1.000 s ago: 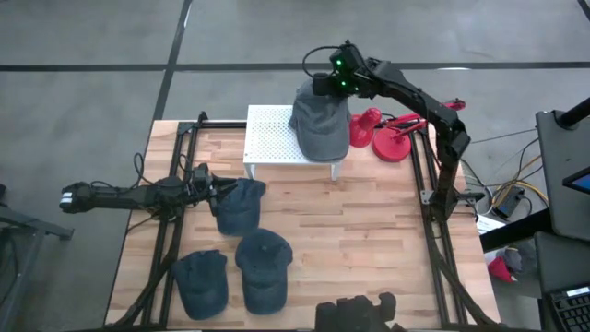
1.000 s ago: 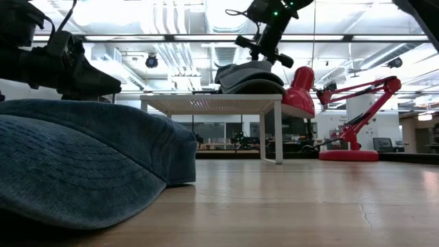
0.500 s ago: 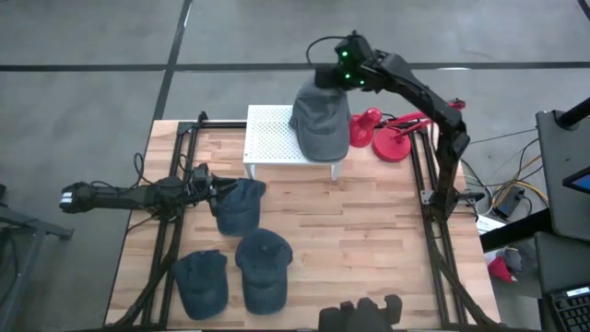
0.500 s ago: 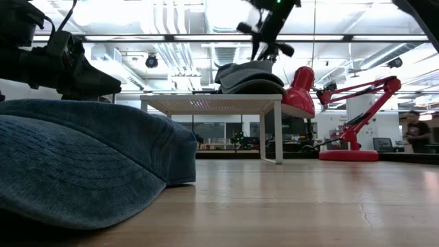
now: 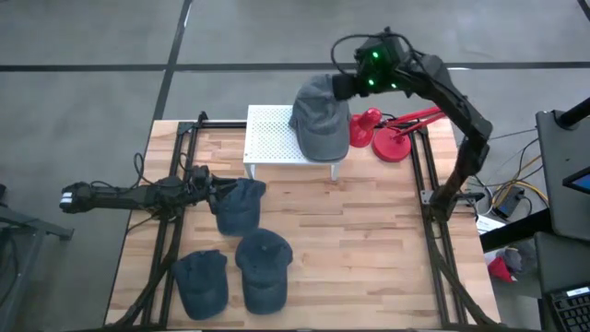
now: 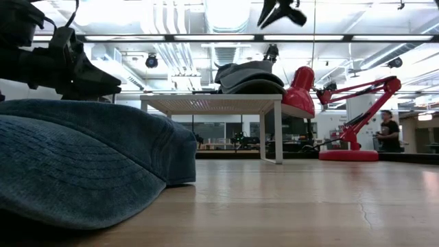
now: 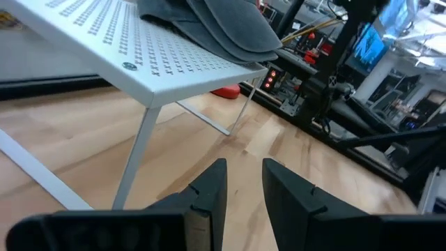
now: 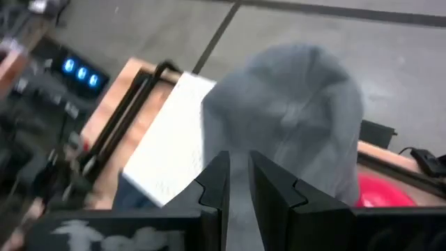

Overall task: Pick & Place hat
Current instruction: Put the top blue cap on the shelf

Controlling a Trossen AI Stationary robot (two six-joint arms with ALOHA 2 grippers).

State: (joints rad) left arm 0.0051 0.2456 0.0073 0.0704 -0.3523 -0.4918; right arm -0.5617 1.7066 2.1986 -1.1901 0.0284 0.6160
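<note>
A grey hat point(image 5: 321, 118) sits on a white rack point(image 5: 275, 138) at the far side of a wooden table point(image 5: 369, 221), with a red lamp point(image 5: 395, 138) just beside it. The right gripper point(image 5: 346, 85) hangs in the air above and just beyond the hat, apart from it, its fingers point(image 8: 216, 183) drawn nearly together with only a thin gap and nothing between them. So that hat looks placed and let go. The left gripper point(image 7: 244, 183) lies low over the table with a blue hat point(image 5: 239, 205) just in front of its tips; its fingers stand a little apart with only bare table showing between them, so it grips nothing. Two more blue hats point(image 5: 230, 277) lie further to its side, near the table's front edge. The step in hand appears to be the right arm clearing away from the rack. To do it well, I judge it should lift straight up before swinging aside, so its fingers do not catch the crown or drag the hat off the rack, and it should stay clear of the lamp.
</note>
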